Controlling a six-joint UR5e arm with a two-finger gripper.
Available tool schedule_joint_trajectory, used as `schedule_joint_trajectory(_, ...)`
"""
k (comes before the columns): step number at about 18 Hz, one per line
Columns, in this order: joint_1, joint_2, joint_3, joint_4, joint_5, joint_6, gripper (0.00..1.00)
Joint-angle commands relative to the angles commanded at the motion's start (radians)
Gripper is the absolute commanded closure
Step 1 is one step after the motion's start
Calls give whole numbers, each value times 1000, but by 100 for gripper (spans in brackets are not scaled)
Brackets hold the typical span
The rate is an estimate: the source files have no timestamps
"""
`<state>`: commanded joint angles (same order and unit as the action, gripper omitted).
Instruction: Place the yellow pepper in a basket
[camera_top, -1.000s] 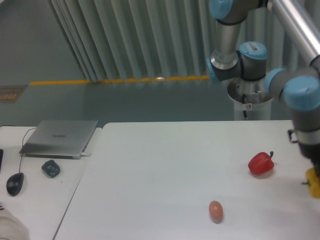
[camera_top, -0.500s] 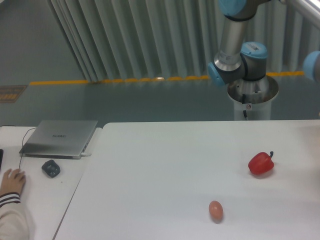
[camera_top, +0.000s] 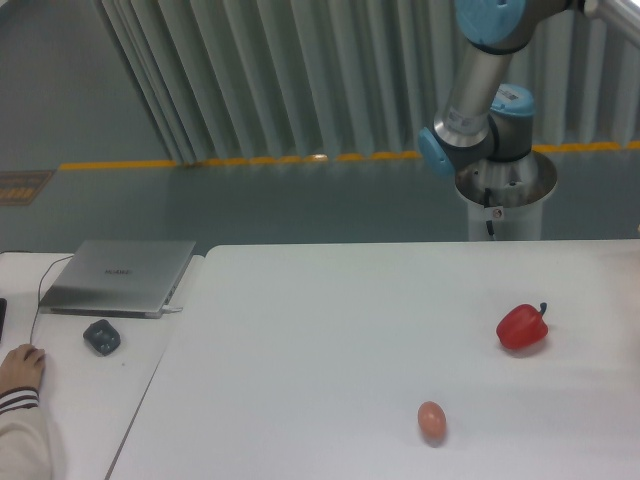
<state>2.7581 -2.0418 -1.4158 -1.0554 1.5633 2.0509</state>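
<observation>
The yellow pepper is out of view. No basket shows in the frame. My gripper is out of view past the right edge; only the arm's base and upper joints (camera_top: 480, 120) show at the top right. A red bell pepper (camera_top: 522, 327) with a dark stem lies on the white table (camera_top: 330, 330) at the right. A small brownish-pink egg (camera_top: 431, 420) lies nearer the front.
To the left stands a second table with a closed grey laptop (camera_top: 120, 275), a small dark object (camera_top: 101, 336) and a person's hand (camera_top: 20, 365) on a mouse at the left edge. The robot's pedestal (camera_top: 505, 195) stands behind the table.
A second ago the gripper held the yellow pepper at the right edge; both have since moved out of frame to the right. A person's hand has come onto the mouse at the left.
</observation>
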Motion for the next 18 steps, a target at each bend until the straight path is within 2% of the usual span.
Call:
schedule_joint_trajectory(3,0,17,-11,0,-2,2,0)
schedule_joint_trajectory(8,26,71,-69,3,0,-21,0)
schedule_joint_trajectory(12,20,98,-66,-5,-17,-54,0)
schedule_joint_trajectory(14,20,106,-64,-38,-69,-55,0)
schedule_joint_trajectory(16,18,112,-51,-118,-75,-52,0)
schedule_joint_trajectory(18,15,111,-40,-165,-75,-52,0)
